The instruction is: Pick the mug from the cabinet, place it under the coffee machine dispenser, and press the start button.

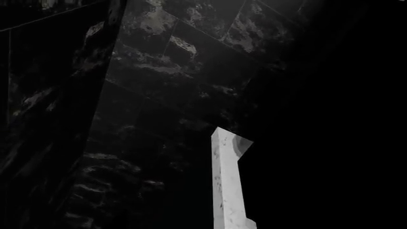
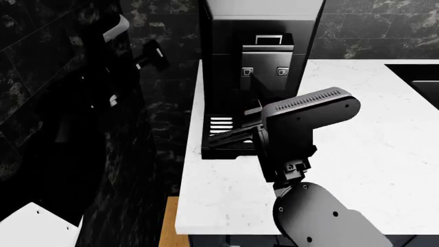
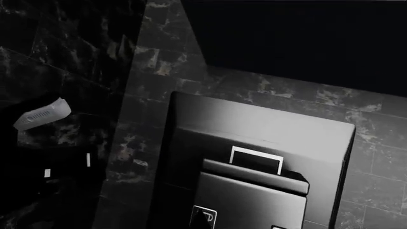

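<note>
Right pincer (image 2: 230, 135): reaches up to the left button of the coffee machine (image 2: 260, 51); you cannot tell its jaw state.
Left pincer: not identifiable in the dark.
Mug: nowhere visible; position unknown.
Dispenser (image 2: 266, 54), buttons (image 2: 282, 71): partly covered by the right pincer.
Worktop (image 2: 357, 149): white.
Judged: placement unconfirmed; pressing start remains.

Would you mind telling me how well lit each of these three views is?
Left wrist view: nearly black, only a pale marble edge catches light. Head view: bright white countertop, dark left side. Right wrist view: dim, soft sheen on the coffee machine.
</note>
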Controlling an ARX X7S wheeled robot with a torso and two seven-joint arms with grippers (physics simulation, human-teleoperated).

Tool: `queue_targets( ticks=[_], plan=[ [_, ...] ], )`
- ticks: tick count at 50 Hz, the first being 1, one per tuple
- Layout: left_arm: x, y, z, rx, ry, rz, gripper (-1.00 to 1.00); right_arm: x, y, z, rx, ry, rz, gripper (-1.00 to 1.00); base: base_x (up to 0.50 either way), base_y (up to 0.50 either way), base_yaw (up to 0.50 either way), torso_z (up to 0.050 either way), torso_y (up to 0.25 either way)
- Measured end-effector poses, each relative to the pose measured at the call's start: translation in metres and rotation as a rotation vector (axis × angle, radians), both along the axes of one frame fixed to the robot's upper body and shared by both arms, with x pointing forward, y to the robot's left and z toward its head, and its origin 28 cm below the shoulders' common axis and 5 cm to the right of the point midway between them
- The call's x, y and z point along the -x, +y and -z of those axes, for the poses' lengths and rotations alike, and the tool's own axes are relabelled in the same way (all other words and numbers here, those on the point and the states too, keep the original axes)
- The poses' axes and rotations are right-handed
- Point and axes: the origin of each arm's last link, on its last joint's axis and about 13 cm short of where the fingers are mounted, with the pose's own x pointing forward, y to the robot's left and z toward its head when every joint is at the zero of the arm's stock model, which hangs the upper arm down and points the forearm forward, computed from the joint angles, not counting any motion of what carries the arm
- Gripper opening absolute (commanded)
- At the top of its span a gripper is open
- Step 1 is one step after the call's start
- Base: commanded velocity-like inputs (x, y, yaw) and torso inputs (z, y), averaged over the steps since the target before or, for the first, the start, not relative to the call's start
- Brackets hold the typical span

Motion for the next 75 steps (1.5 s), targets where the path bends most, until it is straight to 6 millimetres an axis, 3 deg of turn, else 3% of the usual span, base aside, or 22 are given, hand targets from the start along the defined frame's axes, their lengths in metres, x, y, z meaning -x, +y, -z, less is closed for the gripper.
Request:
queue_targets(
  ticks=[75],
  plan=[
    [0.0,0.0,0.001,0.01,0.003,-0.001,1.0,-0.035,0.004,0.007,0.017,0.068,0.047,-1.0,0.0,0.0,0.0,0.0,0.0]
  ],
)
